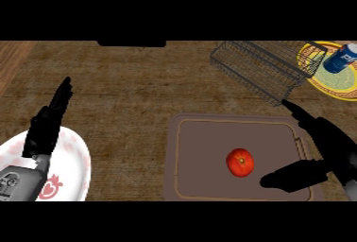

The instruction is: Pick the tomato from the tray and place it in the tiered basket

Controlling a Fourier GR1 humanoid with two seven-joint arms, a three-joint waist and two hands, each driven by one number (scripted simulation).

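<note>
Tomato (240,162) on tray (209,160); tiered basket (261,68) holds nothing; right robot hand (317,163) released beside tomato.

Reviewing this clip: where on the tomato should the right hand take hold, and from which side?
Across its round middle, coming from the right: the tomato lies alone on the flat tray, and the open right hand is beside it on that side, thumb low and fingers above.
</note>
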